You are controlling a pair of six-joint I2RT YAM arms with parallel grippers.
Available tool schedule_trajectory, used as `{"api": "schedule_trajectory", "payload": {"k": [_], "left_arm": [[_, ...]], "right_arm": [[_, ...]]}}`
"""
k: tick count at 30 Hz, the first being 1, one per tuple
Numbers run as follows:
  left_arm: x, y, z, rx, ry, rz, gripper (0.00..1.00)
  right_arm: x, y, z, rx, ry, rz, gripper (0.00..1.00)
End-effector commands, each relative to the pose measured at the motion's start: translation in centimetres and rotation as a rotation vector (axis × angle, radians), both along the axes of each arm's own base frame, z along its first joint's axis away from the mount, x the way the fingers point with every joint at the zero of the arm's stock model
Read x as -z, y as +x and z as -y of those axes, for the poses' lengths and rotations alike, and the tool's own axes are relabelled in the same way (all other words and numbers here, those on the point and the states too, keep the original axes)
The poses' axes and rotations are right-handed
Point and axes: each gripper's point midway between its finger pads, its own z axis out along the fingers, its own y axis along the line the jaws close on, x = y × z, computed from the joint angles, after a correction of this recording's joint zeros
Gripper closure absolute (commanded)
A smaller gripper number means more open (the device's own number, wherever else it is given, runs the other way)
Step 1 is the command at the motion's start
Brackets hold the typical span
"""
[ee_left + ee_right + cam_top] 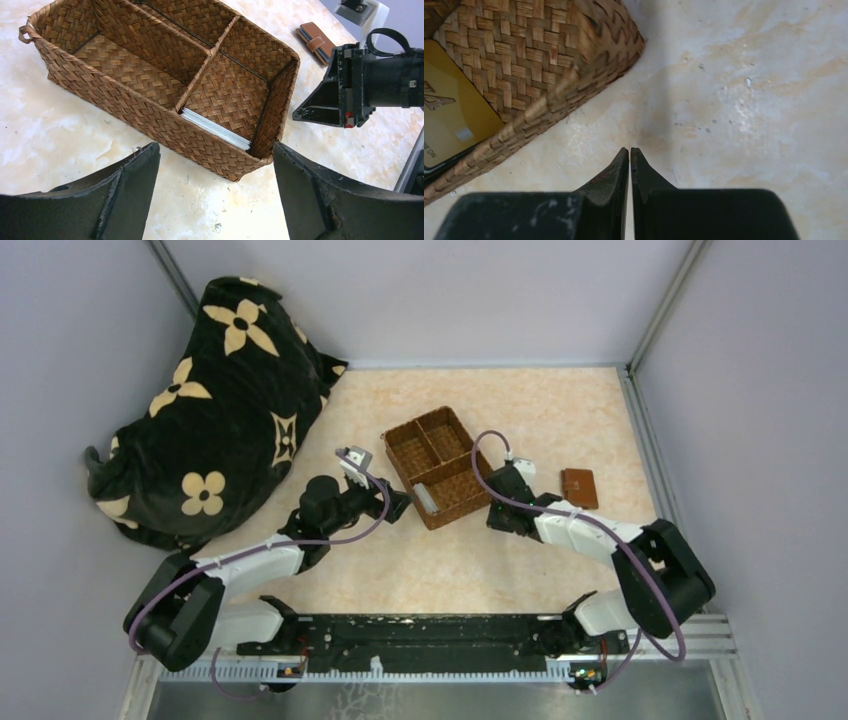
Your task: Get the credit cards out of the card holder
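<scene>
Right end effector (630,149) closed; cards (215,129) parallel basket (150,120) wall.

The pale marbled table (480,560) carries 3 things: a black flower-patterned cushion (215,410) at the upper left, a woven 3-compartment basket (398,462) at centre, and a brown card holder (579,488) lying flat, right of centre, apart from the basket.

Thin gold and whitish-silver credit cards (215,129) stacked in brown woven wicker basket's (150,120) end compartment. Small reddish-brown wallet-like card holder (579,488) lies closed, flat on table (500,560), apart.

Lab robot cell; grey panel walls (70,360) enclose a marbled table (560,405).
</scene>
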Motion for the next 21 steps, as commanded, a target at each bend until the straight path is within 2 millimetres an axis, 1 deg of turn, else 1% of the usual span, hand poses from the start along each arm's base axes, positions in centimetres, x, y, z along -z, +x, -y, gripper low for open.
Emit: {"api": "schedule_trajectory", "payload": {"k": [1,7,10,19,20,21], "left_arm": [[-0.5,0.0,-0.3,-0.012,0.009,0.025,0.11],[-0.5,0.1,-0.5,-0.020,0.018,0.030,0.10],[-0.4,0.2,-0.7,-0.032,0.022,0.029,0.10],[-0.2,0.3,-0.8,-0.038,0.030,0.024,0.09],[-0.2,0.4,-0.8,-0.040,0.029,0.024,0.09],[-0.1,0.4,-0.8,-0.040,0.031,0.024,0.09]], "right_arm": [[-2.0,3.0,-3.0,-0.007,0.054,0.092,0.95],[-1.2,4.3,-5.0,-0.029,0.057,0.077,0.97],[-0.9,4.8,-5.5,-0.036,0.047,0.070,0.98],[-0.8,6.3,-7.0,-0.063,0.047,0.073,1.00],[-1.1,6.5,-7.4,-0.068,0.052,0.079,1.00],[-0.3,6.6,-7.5,-0.072,0.037,0.060,1.00]]}}
